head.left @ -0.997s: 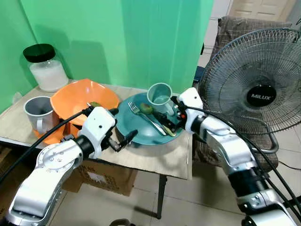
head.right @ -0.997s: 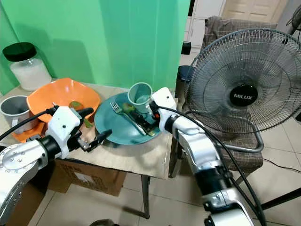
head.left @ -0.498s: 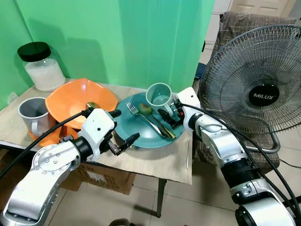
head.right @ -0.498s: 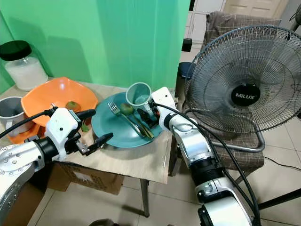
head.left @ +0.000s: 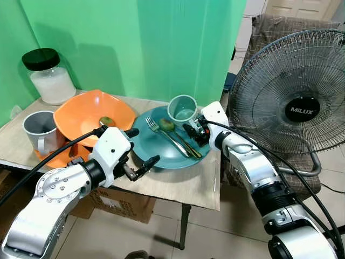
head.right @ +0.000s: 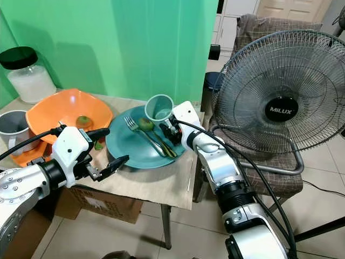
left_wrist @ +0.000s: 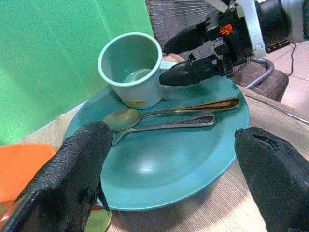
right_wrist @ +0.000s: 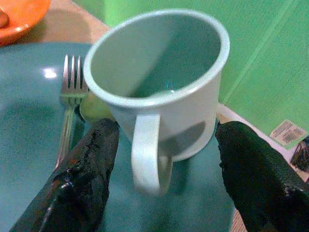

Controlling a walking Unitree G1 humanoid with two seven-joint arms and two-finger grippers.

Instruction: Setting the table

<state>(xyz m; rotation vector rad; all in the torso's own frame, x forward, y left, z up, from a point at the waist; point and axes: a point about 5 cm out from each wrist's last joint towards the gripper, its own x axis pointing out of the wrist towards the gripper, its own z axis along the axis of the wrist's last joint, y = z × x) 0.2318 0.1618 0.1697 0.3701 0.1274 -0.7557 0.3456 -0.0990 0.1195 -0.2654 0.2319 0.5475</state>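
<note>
Nearest, the left gripper (head.left: 141,164) hangs at the near edge of the counter (head.left: 172,186), its jaws released and spread wide, holding nothing, just short of the near rim of the teal plate (head.left: 156,151). In the left wrist view its two black fingers (left_wrist: 79,164) frame that plate from either side without touching it.

The teal plate sits toward the right end of the counter. On it lie a fork (head.left: 153,125) and a spoon (head.left: 168,125) side by side, their handles running toward the near right rim. At the far side of the plate stands a pale teal mug (head.left: 182,110), upright, its handle turned toward the right.

The right gripper (head.left: 195,132) is at the right side of the plate, just beside the mug. Its jaws are released and wide, one finger on each side of the mug's handle (right_wrist: 149,154) in the right wrist view, not closed on it.

Left of the plate, an orange bowl (head.left: 89,113) holds a small greenish-brown object (head.left: 107,121) and touches the plate's left rim. A grey metal cup (head.left: 39,129) stands left of the bowl. At the far left corner is a glass jar (head.left: 48,78) with a black lid and white contents.

Right of the counter, a standing fan (head.left: 294,105) faces the camera in front of a draped chair (head.left: 285,29). A green backdrop (head.left: 135,43) hangs behind the counter.
</note>
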